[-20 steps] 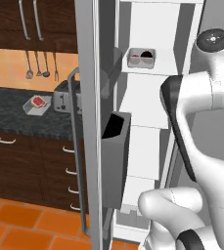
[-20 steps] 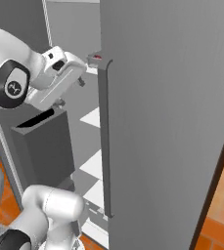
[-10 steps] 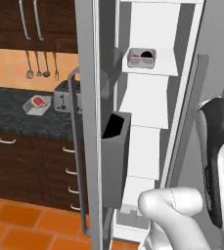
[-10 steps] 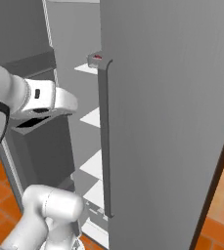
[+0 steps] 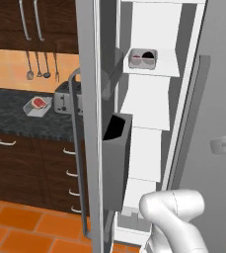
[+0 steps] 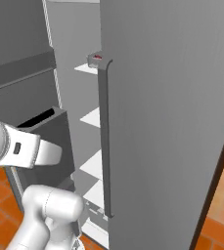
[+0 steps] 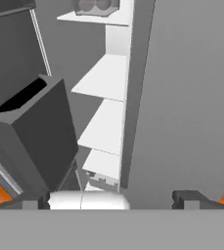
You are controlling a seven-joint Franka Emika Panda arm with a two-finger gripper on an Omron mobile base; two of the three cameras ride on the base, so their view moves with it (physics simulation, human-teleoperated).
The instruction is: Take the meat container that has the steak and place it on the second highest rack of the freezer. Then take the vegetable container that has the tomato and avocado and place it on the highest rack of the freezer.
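Observation:
The freezer stands open, white inside. On an upper white shelf sits a grey container holding a blackish avocado and a red tomato; it also shows as container and container. Another white panel lies above it at the picture's top edge. A second container with the red-faced steak rests on the dark counter to the left. My gripper is open with nothing between its fingers, low in front of the freezer and looking forward and down at the shelves.
The left door swings outward with a dark grey bin and a long bar handle. The grey right door stands close on the right. A toaster sits beside the steak container. Dark wood drawers line the counter's front.
My arm has dropped from beside the upper shelf, down and back out of the freezer. The container with the tomato and avocado stays on its shelf. The jaws remain open.

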